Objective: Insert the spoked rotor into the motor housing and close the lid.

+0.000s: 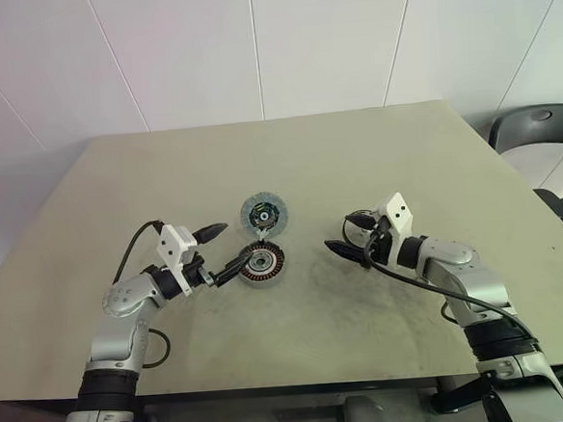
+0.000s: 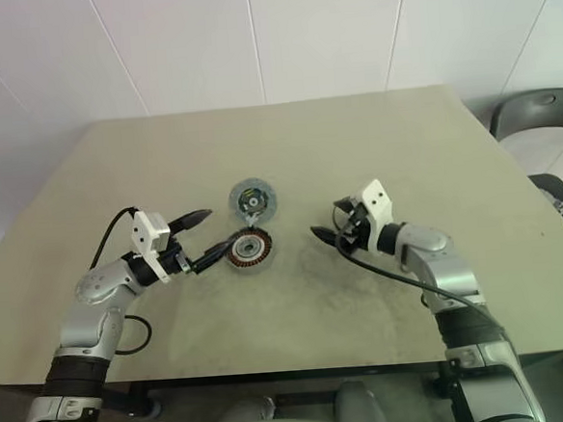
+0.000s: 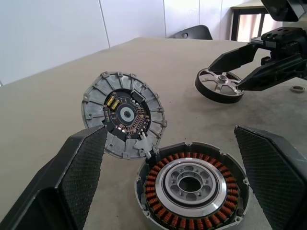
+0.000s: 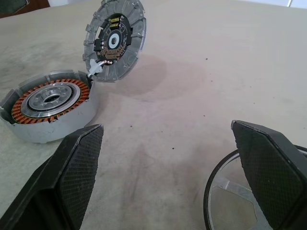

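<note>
both arms reach inward, each claw spread wide.

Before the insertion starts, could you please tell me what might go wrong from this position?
1. The right gripper, open, sits over the spoked rotor; a one-sided pinch on its thin rim could tip it or let it slip.
2. The lid lies open right beside the motor housing, seemingly joined by a white piece, so a low carry might snag it.
3. The left gripper, open, flanks the housing; a bump could shift it.
</note>
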Controlling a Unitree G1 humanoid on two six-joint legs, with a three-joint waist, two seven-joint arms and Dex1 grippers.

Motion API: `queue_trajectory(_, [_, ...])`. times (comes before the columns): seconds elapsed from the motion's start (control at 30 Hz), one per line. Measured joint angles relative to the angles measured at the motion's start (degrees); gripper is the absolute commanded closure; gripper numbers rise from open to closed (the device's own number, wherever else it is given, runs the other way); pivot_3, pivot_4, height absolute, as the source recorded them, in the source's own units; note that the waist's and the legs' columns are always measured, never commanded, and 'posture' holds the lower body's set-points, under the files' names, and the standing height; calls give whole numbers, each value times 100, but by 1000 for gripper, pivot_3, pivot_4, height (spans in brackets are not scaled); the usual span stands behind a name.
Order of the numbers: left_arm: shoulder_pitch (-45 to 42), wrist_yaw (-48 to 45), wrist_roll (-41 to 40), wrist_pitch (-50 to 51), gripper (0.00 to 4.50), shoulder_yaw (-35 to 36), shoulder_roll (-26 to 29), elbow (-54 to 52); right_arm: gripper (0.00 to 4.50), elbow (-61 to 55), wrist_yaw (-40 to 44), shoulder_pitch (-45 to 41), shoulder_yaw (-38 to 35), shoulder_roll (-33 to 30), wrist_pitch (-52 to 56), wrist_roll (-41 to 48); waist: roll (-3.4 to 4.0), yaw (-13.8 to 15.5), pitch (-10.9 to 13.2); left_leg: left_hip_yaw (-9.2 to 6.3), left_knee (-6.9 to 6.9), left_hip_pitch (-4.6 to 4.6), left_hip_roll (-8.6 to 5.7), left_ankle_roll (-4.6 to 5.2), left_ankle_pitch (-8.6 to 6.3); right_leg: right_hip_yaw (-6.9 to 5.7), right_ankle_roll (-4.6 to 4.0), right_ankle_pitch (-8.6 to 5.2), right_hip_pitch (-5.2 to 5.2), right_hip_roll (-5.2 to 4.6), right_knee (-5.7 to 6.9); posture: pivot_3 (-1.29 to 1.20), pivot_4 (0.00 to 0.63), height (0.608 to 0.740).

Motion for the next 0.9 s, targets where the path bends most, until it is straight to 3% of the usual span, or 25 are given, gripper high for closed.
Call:
queue_trajectory(0.7, [-94,-92,23,-135,0,-1,-15,211,24,13,44,-4,1,-30,0,-3,-4,-1,-1,1,0,0,0,0,0,1,0,1,-1,0,0,0,0,740])
queue_trajectory(0.9, [-96,-92,31,-145,0,-3,-39,218,24,249,341,8,-386,-647,65,131,-7,30,-1,4,3,-2,-1,1,0,2,1,1,1,-1,-5,0,0,740])
